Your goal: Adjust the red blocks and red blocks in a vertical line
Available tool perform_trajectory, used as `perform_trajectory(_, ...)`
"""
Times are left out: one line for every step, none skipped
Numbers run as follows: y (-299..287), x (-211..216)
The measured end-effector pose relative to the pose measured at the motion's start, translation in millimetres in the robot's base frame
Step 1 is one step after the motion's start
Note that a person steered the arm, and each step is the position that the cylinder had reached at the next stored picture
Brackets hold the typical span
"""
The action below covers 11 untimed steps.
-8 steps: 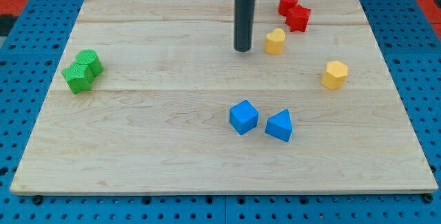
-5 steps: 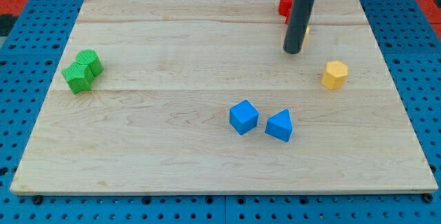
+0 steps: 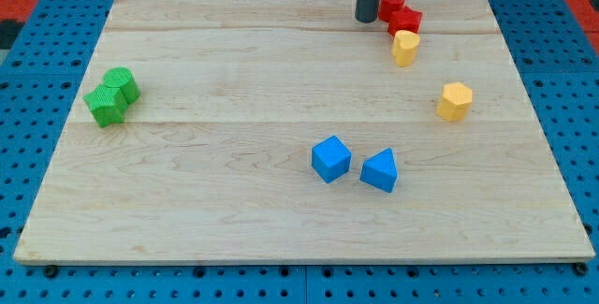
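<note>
At the view's top, my tip (image 3: 367, 20) sits just left of two touching red blocks (image 3: 399, 12) — no jaws on this rod.

Two red blocks at the top, right of centre, touching: round red block (image 3: 391, 1), chunky red block (image 3: 406, 21) diagonally nearer-right.

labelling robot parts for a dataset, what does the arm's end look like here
Only a short stretch shows: a straight, smooth, dark grey to black cylindrical rod entering from the view's top, ending in my tip, flat and blunt. No cables, markings or fingers are visible.
</note>
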<state>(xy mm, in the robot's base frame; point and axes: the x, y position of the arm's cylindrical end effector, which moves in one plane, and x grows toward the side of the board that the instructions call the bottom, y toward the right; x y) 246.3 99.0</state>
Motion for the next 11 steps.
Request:
perform_trajectory(32.7, -8.2)
perform_trajectory(44.1, -14.6)
perform_trajectory(-8.0, -9.5)
perform_trajectory(-42.8, 3.6)
perform_trajectory(-29.1, 20.0)
perform_trajectory(2.0, 25.5)
perform_trajectory(13.0, 25.5)
perform_trajectory(14.1, 25.5)
perform_trajectory(24.4, 25.5)
perform_trajectory(34.9, 25.6)
perform_trajectory(25.1, 34.9)
